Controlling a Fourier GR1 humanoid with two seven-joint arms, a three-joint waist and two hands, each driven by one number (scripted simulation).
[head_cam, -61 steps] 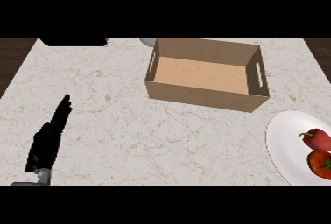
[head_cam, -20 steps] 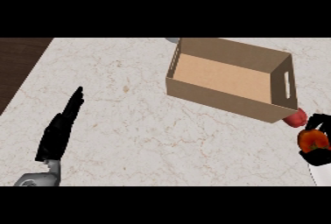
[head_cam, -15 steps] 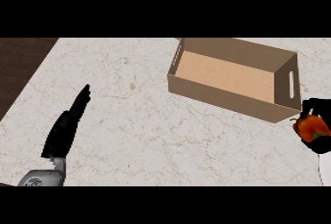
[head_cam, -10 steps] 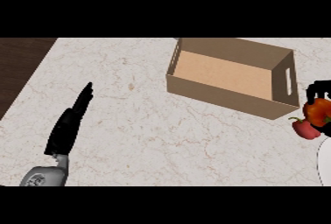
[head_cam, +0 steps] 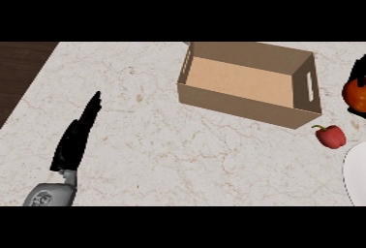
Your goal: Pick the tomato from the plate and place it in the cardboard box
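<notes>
The carry looks to be in hand: at the view's right edge the right robot hand (head_cam: 359, 70) curls round the tomato (head_cam: 355, 95), clear of the plate (head_cam: 356, 174) and just outside the cardboard box (head_cam: 243, 101). Next, the tomato must travel left over the box's open top before release. The left robot hand (head_cam: 77, 135) rests straight-fingered at the counter's (head_cam: 157, 145) left.
</notes>
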